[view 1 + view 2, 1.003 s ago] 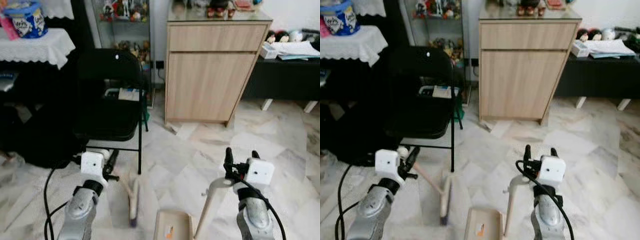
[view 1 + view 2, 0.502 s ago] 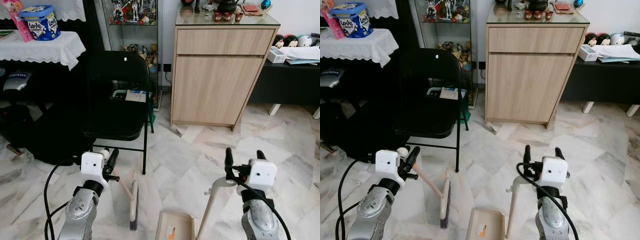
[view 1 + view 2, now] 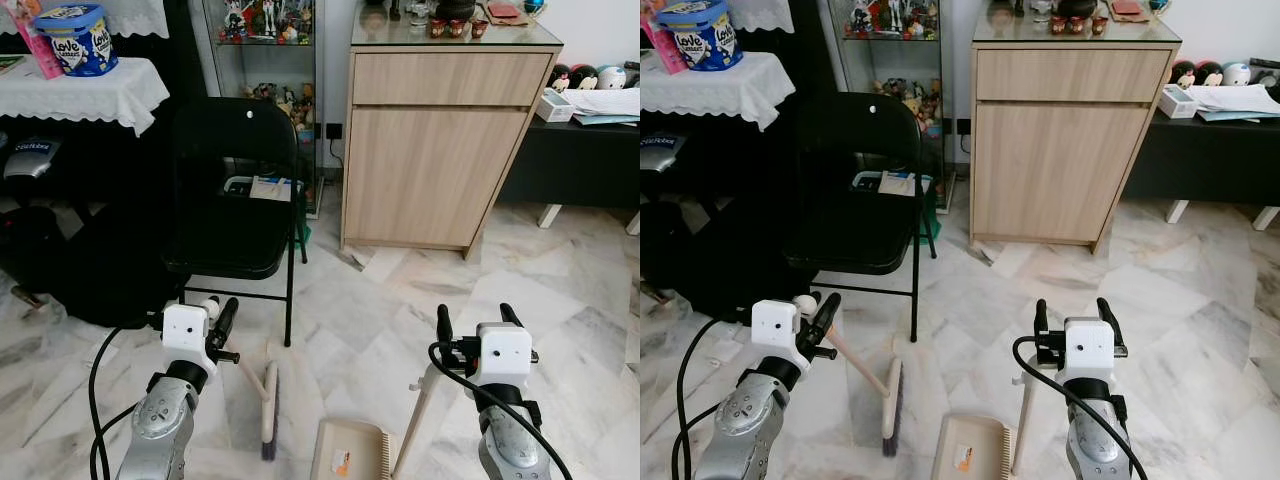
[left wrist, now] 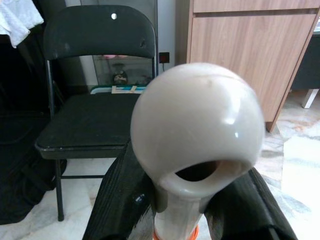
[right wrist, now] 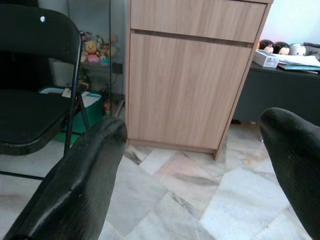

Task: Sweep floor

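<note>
From the left eye view, your left gripper [image 3: 222, 318] is clamped on the cream handle of the broom [image 3: 268, 405], whose head rests on the marble floor [image 3: 350, 310] below and inboard of that gripper. Straight ahead of it stands a black folding chair [image 3: 232, 205], its legs close to the broom head — the nearest thing in the way. To the outside of the left gripper lie a dark bag [image 3: 75, 270] and a table with a white lace cloth [image 3: 85, 90].

In the right eye view, your right gripper [image 3: 1070, 312] has its two fingers spread apart, nothing between them. The dustpan [image 3: 970, 448] sits on the floor below and inboard of it, and its white upright handle [image 3: 1021, 420] rises to just beside that wrist; whether they touch, you cannot tell. A wooden cabinet [image 3: 1065, 130] stands well ahead.

In the left wrist view, the fingers [image 4: 122, 200] pinch the broom's shaft just under its rounded end knob [image 4: 197, 125] — the chair sits right beyond.

In the right wrist view, the fingers [image 5: 75, 185] are wide open, cabinet and floor between them.
</note>
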### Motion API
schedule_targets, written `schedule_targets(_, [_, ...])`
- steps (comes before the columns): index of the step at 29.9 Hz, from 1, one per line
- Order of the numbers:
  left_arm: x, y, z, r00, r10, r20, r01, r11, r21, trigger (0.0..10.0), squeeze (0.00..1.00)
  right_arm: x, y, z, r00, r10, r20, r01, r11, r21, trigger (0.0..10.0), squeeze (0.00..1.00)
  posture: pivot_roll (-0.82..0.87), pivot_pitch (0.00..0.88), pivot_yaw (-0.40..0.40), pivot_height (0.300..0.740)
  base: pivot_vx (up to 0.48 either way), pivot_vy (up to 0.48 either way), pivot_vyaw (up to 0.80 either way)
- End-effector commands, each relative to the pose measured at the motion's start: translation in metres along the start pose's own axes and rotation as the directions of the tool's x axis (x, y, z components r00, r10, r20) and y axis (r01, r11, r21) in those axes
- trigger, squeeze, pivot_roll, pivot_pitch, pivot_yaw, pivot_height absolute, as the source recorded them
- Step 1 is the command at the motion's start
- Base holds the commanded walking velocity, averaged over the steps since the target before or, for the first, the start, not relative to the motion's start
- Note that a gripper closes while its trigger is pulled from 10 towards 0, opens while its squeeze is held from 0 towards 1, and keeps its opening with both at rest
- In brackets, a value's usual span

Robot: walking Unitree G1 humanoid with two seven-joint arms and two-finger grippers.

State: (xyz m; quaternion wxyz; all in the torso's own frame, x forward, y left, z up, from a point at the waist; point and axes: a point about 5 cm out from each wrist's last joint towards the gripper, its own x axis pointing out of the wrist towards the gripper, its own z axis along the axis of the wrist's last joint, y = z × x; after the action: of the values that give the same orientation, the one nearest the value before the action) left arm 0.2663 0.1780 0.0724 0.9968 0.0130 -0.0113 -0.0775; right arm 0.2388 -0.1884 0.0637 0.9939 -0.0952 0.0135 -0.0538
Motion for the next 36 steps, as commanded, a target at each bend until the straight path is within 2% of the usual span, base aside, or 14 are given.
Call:
schedule_targets(1, [0.001,0.003,0.006,0.999,0.008,0.041,-0.009,1.000,0.014,10.0,0.00,-0.003,0.003,-0.005,0.999,0.010,-0.034,-0.010,1.000,-0.007,10.0,0.00,-0.06,0.000,0.015,0.740,0.000,0.000,0.00])
schedule_targets(4, [0.000,0.003,0.006,0.999,0.011,0.039,-0.012,1.000,0.015,10.0,0.00,-0.007,0.003,-0.009,0.999,0.013,-0.035,-0.015,0.999,-0.037,10.0,0.00,-0.06,0.000,0.013,0.740,0.000,0.000,0.00])
schedule_targets(5, [0.000,0.003,0.006,0.999,0.013,0.040,-0.013,1.000,0.015,10.0,0.00,-0.008,0.003,-0.008,1.000,-0.005,-0.011,0.005,1.000,-0.007,10.0,0.00,-0.06,0.000,0.013,0.740,0.000,0.000,0.00])
schedule_targets(9, [0.000,0.004,0.006,0.999,0.015,0.042,-0.016,1.000,0.017,10.0,0.00,-0.014,0.005,-0.007,0.999,-0.009,0.033,0.009,1.000,0.004,10.0,0.00,-0.06,0.000,0.014,0.740,0.000,0.000,0.00])
schedule_targets(13, [0.001,0.006,0.007,0.999,0.018,0.044,-0.019,1.000,0.021,10.0,0.00,-0.024,-0.006,0.002,0.993,-0.083,0.081,0.082,0.996,0.022,10.0,0.00,-0.06,0.000,0.019,0.740,0.000,0.000,0.00])
schedule_targets(17, [0.002,0.006,0.007,0.999,0.015,0.045,-0.016,1.000,0.022,10.0,0.00,-0.035,-0.016,0.009,0.991,-0.079,0.106,0.080,0.997,-0.005,10.0,0.00,-0.08,0.000,0.026,0.740,0.000,0.000,0.00])
schedule_targets(22, [0.004,0.005,0.008,0.999,0.010,0.046,-0.011,1.000,0.019,10.0,0.00,-0.036,-0.014,0.016,0.991,-0.035,0.128,0.036,0.999,-0.005,10.0,0.00,-0.09,0.000,0.028,0.740,0.000,0.000,0.00])
schedule_targets(25, [0.004,0.002,0.007,0.999,0.005,0.044,-0.006,1.000,0.016,10.0,0.00,-0.039,-0.009,0.006,0.996,-0.003,0.086,0.005,1.000,-0.021,10.0,0.00,-0.09,0.000,0.028,0.740,0.000,0.000,0.00])
schedule_targets(27, [0.003,0.002,0.006,0.999,0.005,0.043,-0.006,1.000,0.015,10.0,0.00,-0.043,-0.007,-0.009,1.000,-0.001,0.017,0.001,1.000,-0.013,10.0,0.00,-0.09,0.000,0.024,0.740,0.000,0.000,0.00])
schedule_targets(32, [0.003,0.004,0.006,0.999,0.012,0.043,-0.013,1.000,0.017,10.0,0.00,-0.045,-0.008,-0.021,0.999,-0.014,-0.039,0.013,1.000,-0.025,10.0,0.00,-0.09,0.000,0.023,0.740,0.000,0.000,0.00])
schedule_targets(33, [0.003,0.004,0.006,0.999,0.014,0.044,-0.015,1.000,0.017,10.0,0.00,-0.045,-0.008,-0.023,0.999,-0.020,-0.049,0.020,1.000,0.004,10.0,0.00,-0.08,0.000,0.023,0.740,0.000,0.000,0.00])
schedule_targets(36, [0.002,0.004,0.006,0.999,0.016,0.044,-0.017,1.000,0.017,10.0,0.00,-0.044,-0.006,-0.025,0.999,-0.008,-0.053,0.009,1.000,0.018,10.0,0.00,-0.08,0.000,0.021,0.740,0.000,0.000,0.00])
